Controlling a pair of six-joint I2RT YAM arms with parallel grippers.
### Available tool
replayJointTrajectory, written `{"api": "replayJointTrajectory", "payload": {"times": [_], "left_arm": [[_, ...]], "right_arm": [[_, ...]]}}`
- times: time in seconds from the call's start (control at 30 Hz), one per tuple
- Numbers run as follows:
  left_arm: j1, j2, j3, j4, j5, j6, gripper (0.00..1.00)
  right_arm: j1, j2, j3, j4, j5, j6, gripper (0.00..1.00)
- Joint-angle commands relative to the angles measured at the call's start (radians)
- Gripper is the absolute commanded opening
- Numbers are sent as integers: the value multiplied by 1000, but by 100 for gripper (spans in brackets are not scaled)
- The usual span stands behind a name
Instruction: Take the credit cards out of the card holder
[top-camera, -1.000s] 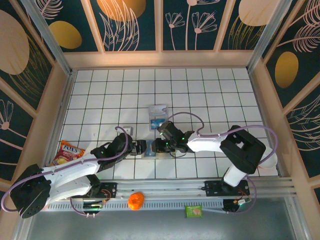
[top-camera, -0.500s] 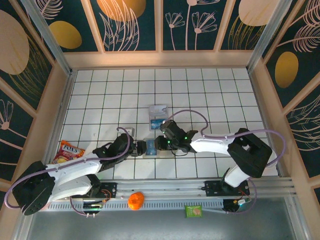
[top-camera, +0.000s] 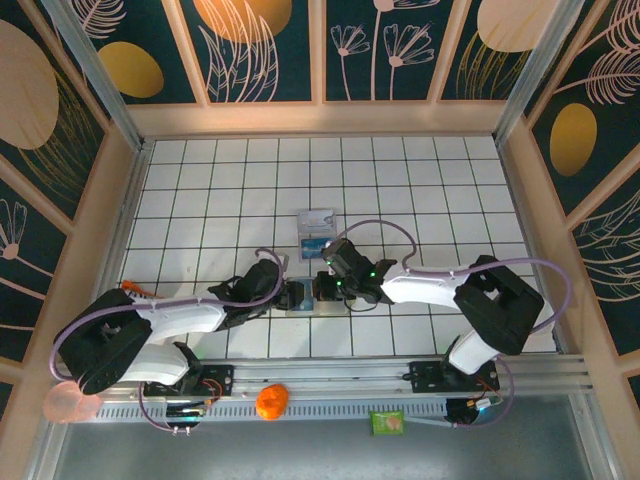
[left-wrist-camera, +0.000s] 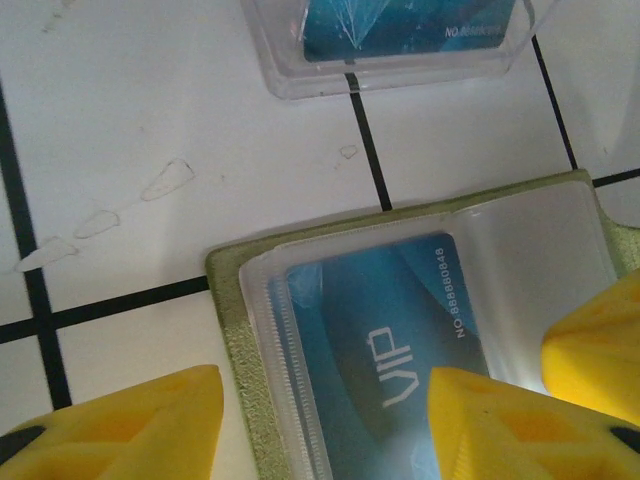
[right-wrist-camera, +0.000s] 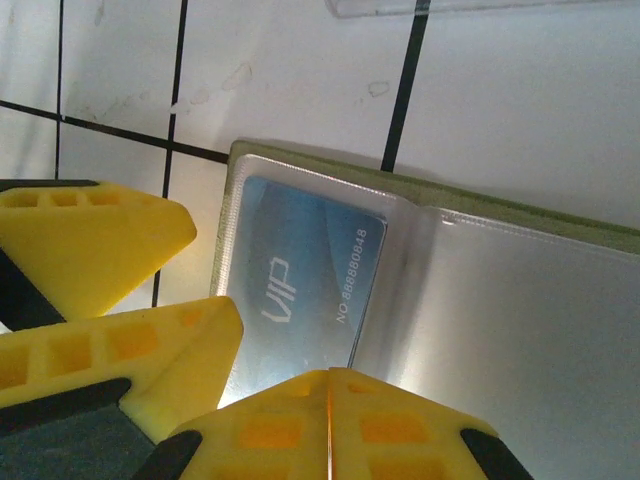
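Note:
The card holder (left-wrist-camera: 225, 330) lies open on the white tiles, a yellow-green rim around clear sleeves. A blue credit card (left-wrist-camera: 380, 340) marked VIP sits in its left sleeve. My left gripper (left-wrist-camera: 320, 400) is open and low over that end: one finger rests on the tile beside the rim, the other on the sleeve over the card. My right gripper (right-wrist-camera: 330, 375) is shut, its tips together on the card holder (right-wrist-camera: 500, 200) near the fold, beside the blue card (right-wrist-camera: 300, 270). From above, left gripper (top-camera: 290, 295) and right gripper (top-camera: 322, 290) meet over the card holder (top-camera: 303, 308).
A clear plastic case (top-camera: 317, 233) with another blue card inside lies just beyond the holder; its edge (left-wrist-camera: 400, 75) is close to my fingers. An orange ball (top-camera: 271, 401) and a green packet (top-camera: 387, 422) sit on the front rail. Wooden walls surround the tiled floor.
My left arm has pushed in to the right and its jaws have narrowed over the holder's left end. My right gripper has stayed over the holder and shut.

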Motion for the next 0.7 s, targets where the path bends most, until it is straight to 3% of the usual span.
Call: {"api": "replayJointTrajectory", "payload": {"times": [0.0,0.2,0.47,0.67], "left_arm": [[-5,27,15,17,12,24,47],[-23,75,-8,69,50,-2,40],[-27,85,-41,98,58,-37,16],[-27,79,-59,107,57,-51,9]], "right_arm": [[-3,11,-18,25,-15,-21,9],[-3,14,-24,35,-21,-23,9],[-5,2,-35,41,-21,-20,10],[-33,-13,-68,73,-73,-1,13]]}}
